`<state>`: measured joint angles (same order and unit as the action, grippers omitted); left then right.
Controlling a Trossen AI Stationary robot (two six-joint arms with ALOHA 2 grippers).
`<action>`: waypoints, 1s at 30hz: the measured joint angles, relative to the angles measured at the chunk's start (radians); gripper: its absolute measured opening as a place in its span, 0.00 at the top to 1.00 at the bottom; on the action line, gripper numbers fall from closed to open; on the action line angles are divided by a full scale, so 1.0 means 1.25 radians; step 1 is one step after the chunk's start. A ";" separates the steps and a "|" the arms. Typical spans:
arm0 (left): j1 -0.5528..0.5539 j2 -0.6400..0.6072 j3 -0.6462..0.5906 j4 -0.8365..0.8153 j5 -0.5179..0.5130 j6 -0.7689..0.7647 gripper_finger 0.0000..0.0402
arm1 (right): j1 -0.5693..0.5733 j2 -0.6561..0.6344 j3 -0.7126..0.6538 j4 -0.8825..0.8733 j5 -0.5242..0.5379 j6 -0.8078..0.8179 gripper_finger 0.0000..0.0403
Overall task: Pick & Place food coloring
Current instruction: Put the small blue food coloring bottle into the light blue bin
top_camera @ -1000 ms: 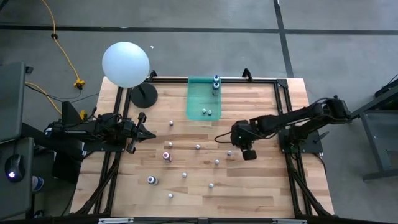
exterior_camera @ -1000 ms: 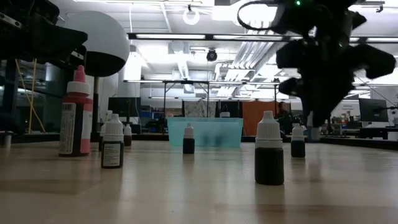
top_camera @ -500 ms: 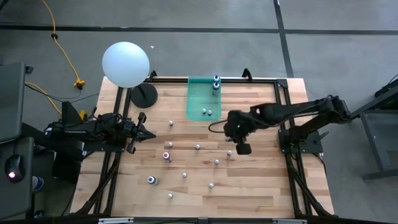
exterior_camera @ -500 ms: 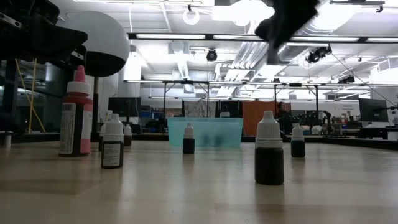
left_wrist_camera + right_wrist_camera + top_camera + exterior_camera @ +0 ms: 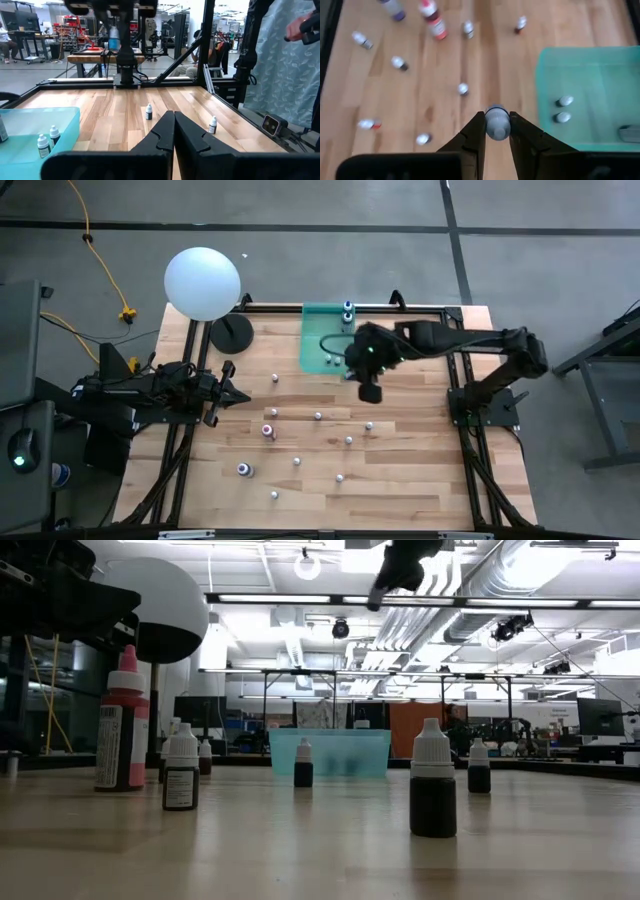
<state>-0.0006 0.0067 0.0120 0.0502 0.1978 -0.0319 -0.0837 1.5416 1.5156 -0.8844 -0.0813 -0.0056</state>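
Beside the green bin (image 5: 322, 340), the right tool (image 5: 497, 131) clamps a small bottle (image 5: 497, 121).

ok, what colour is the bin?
Translucent teal-green bin, clearest in the high view.

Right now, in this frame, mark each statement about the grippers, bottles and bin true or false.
1. The right gripper holds a small bottle. True.
2. The bin is empty. False: it already holds small bottles.
3. The left gripper is open. False: it is shut and holds nothing.
4. Bottles still stand on the table. True.
5. The right gripper rests on the table. False: it hangs raised beside the bin.
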 joint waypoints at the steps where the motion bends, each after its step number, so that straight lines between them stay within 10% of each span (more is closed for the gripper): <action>1: 0.000 0.000 0.000 0.000 0.000 0.000 1.00 | -0.010 0.016 0.017 -0.001 0.001 -0.001 0.85; 13: 0.000 0.000 0.000 0.000 0.000 0.000 1.00 | -0.147 0.209 0.178 -0.013 0.021 0.004 0.84; 30: 0.000 0.000 0.000 0.000 0.000 0.000 1.00 | -0.269 0.293 0.072 -0.018 0.088 -0.032 0.84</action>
<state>-0.0004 0.0067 0.0120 0.0502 0.1978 -0.0319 -0.4205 1.9076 1.6054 -0.9071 0.0281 -0.0453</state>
